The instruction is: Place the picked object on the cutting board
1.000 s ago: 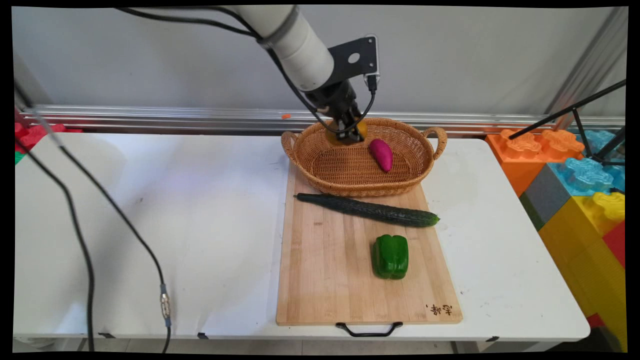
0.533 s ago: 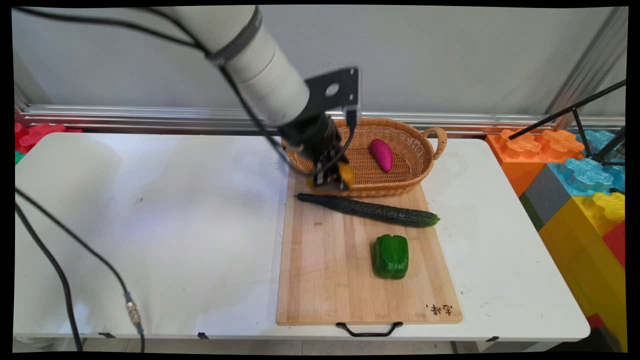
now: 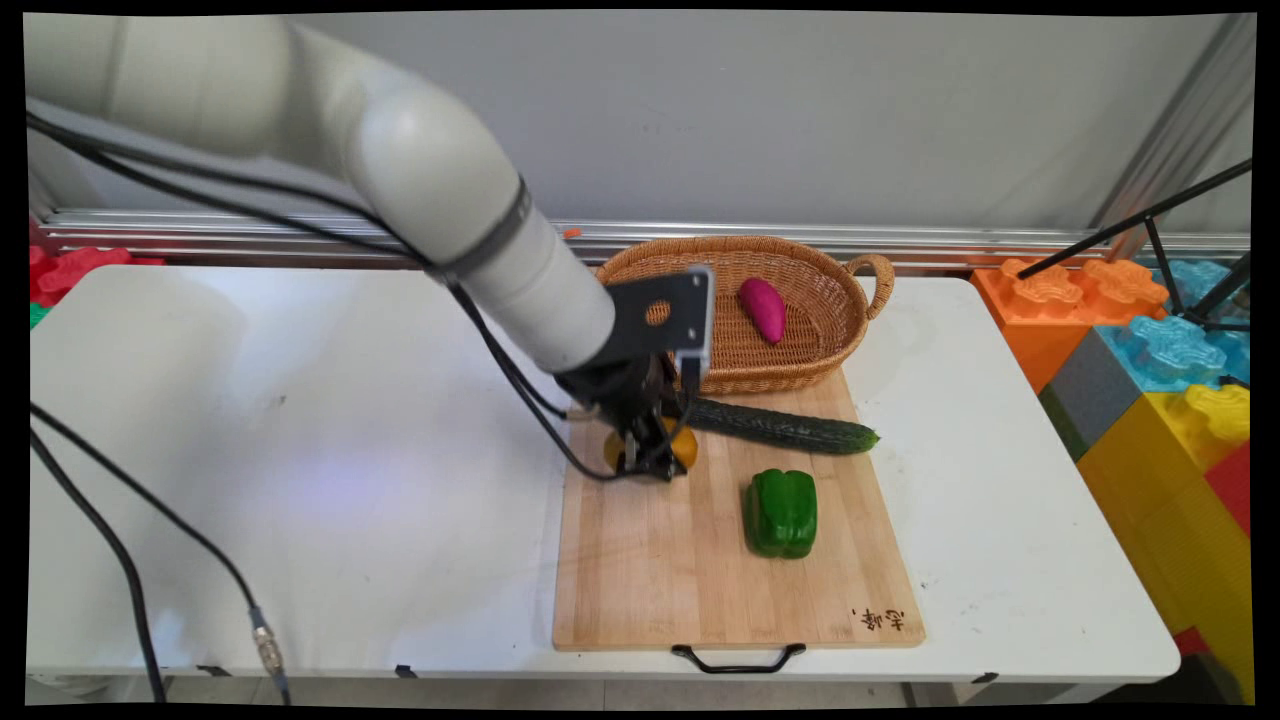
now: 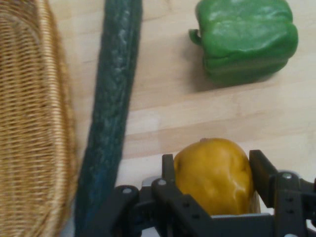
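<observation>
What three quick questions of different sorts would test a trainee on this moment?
1. True or false: the hand is shut on a yellow fruit.
2. What lies in the basket? A) purple sweet potato B) green pepper C) cucumber
3. Fill in: the pepper and cucumber rest on the wooden ____.

Key: 1 true; 2 A; 3 board.

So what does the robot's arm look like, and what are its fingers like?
The arm is fat, round and white, with a dark grey ring around one joint. Black cables hang from it. A flat black plate with a round hole sits at the wrist. The gripper is black, with two blocky fingers on jointed links and small silver screws.
</observation>
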